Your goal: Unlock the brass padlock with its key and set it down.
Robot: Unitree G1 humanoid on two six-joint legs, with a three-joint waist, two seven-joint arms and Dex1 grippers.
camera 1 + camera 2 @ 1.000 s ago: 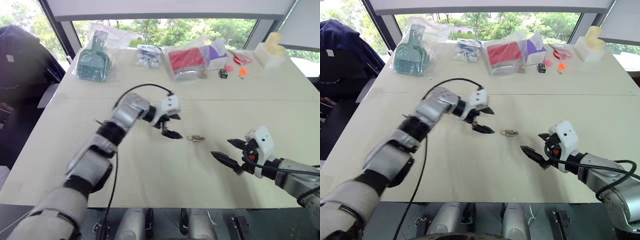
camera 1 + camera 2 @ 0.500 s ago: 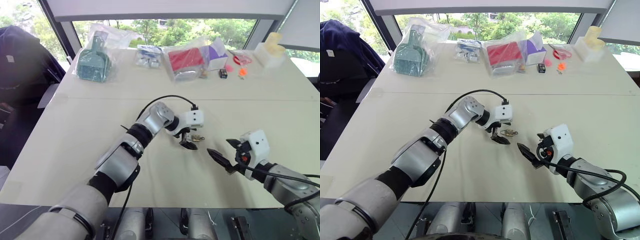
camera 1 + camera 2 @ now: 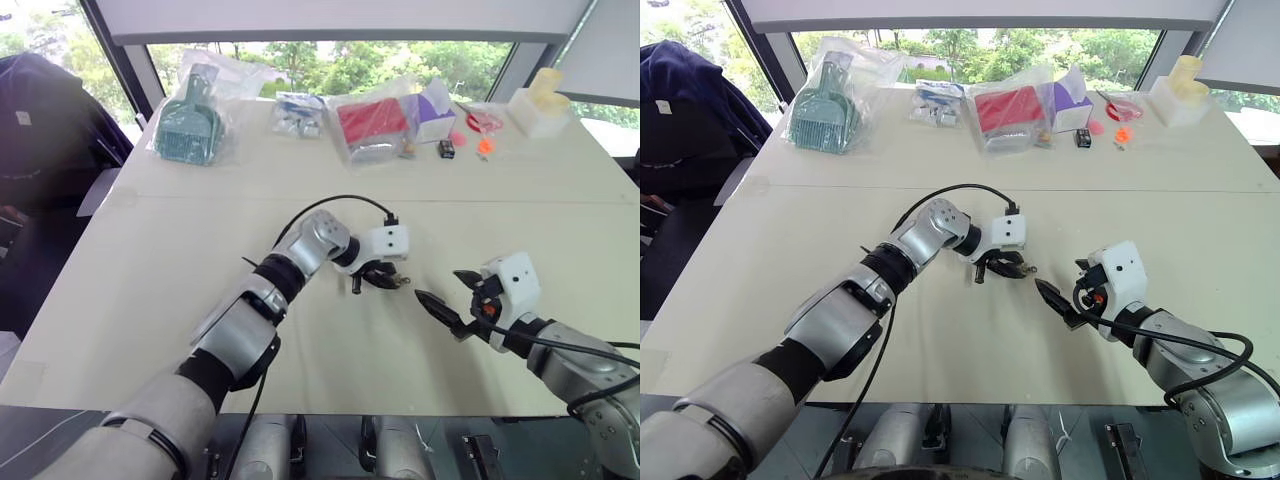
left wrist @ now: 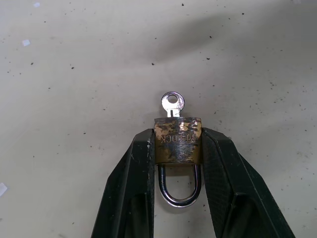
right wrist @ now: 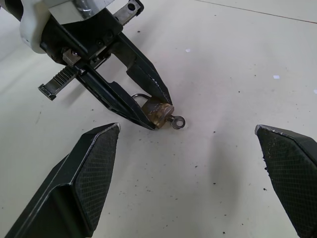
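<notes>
While our left gripper (image 4: 177,148) pinches the brass padlock (image 4: 178,141) by the two sides of its body, the lock lies low on the cream table (image 3: 200,280), near the middle of it. Its silvery shackle (image 4: 180,187) loops back between the two black fingers (image 4: 131,183), and the key (image 4: 172,103) sticks out of the far end of the body, its round head pointing away from the gripper. Our right gripper (image 5: 188,144) waits just beside, to the right, fingers spread wide and aimed at the key end without touching it. Along the far edge of the table, well apart from us, sit a bagged teal dustpan (image 3: 187,126), a red box in a clear bag (image 3: 373,121) and a small black box (image 3: 446,147).
</notes>
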